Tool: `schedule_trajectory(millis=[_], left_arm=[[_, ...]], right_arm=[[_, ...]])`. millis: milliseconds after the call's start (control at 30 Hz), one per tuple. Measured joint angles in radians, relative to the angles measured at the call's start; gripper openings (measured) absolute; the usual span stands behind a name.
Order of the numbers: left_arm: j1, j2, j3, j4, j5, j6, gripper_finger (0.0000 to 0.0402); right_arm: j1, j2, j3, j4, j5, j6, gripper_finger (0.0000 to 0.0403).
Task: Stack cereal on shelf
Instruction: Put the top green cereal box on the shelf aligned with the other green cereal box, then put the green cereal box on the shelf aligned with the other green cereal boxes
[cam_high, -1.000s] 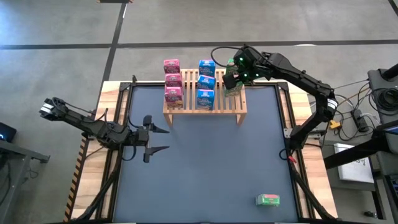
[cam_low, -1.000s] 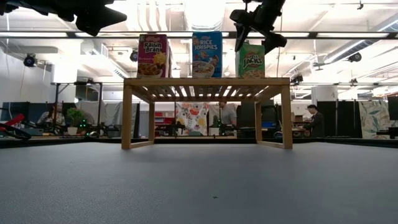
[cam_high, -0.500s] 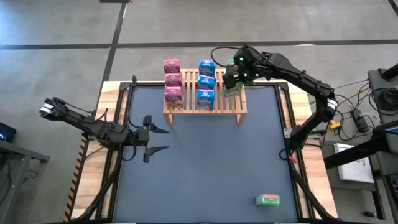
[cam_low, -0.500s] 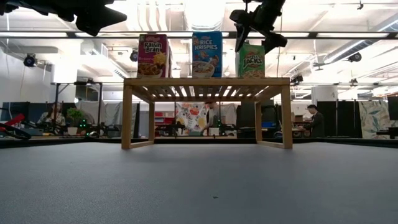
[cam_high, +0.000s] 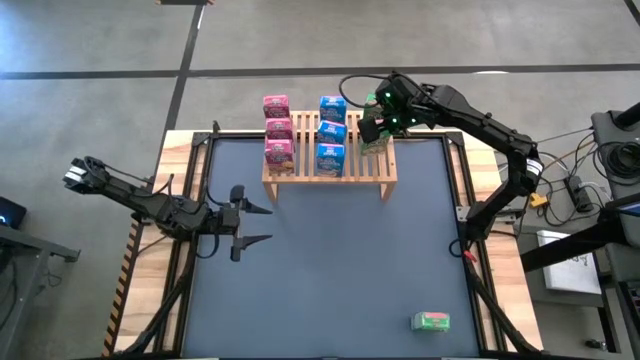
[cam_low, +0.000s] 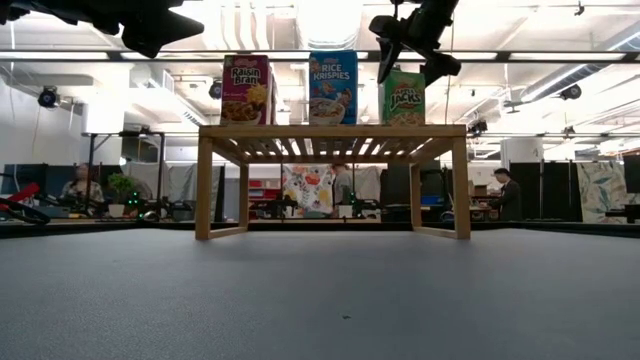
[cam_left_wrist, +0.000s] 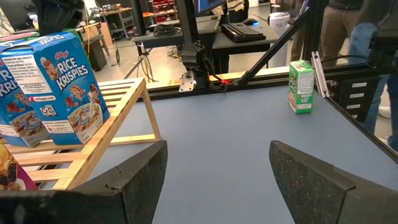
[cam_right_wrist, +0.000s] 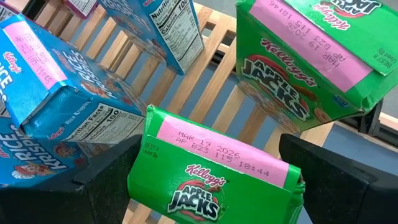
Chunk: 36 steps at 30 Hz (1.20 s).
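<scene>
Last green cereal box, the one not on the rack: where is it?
High view: the green box lies alone on the mat near the front right corner, far from the rack and from both pincers.

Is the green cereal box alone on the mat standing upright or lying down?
Upright: the green cereal box stands on its narrow base in the left wrist view.

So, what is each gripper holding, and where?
Left gripper holds nothing. Right gripper straddles the top of a green cereal box on the shelf; grip cannot be told.
</scene>
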Motion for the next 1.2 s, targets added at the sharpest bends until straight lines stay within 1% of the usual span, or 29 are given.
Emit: schedule_trajectory(millis=[167, 333, 867, 1200], left_arm=[[0.000, 0.000, 0.000, 0.000, 0.000, 0.000, 0.0265], [0.000, 0.000, 0.000, -0.001, 0.000, 0.000, 0.0265], [0.000, 0.000, 0.000, -0.002, 0.000, 0.000, 0.0265], [0.000, 0.000, 0.000, -0.007, 0.000, -0.004, 0.0265]], right_arm=[[0.000, 0.000, 0.000, 0.000, 0.000, -0.010, 0.0365], [0.000, 0.000, 0.000, 0.000, 0.000, -0.031, 0.0396], [0.000, -0.012, 0.002, -0.008, -0.001, -0.034, 0.0400], [0.000, -0.019, 0.092, -0.080, -0.001, -0.033, 0.0400]])
